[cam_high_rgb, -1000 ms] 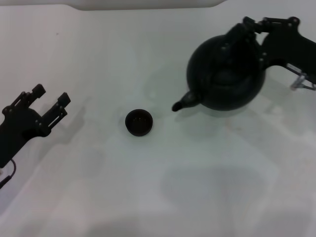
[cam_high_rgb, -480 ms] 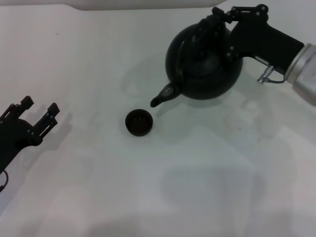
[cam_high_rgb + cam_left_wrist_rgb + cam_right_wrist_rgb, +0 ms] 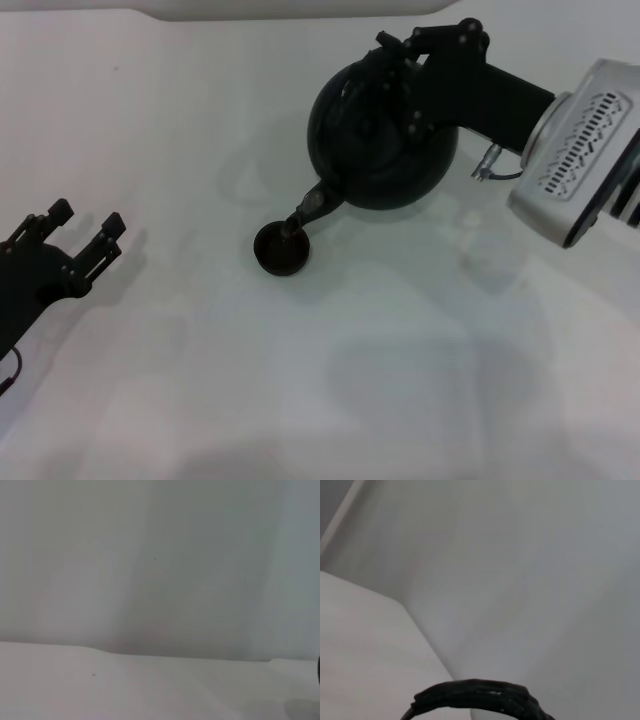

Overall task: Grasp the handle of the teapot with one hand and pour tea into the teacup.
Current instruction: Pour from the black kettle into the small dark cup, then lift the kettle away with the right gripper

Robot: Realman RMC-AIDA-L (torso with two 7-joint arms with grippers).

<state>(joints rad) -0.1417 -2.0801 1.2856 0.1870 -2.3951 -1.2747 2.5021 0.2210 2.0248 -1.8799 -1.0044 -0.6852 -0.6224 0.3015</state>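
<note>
Head overhead; wrists close (handle in right only).

Black two-fingered left tool; right tool black on a vented silver wrist.

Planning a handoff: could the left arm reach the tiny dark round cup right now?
Probably not cleanly. The black teapot's spout hangs right over the tiny dark round cup, held by the right gripper. The left gripper sits open, well apart, over bare white table.
</note>
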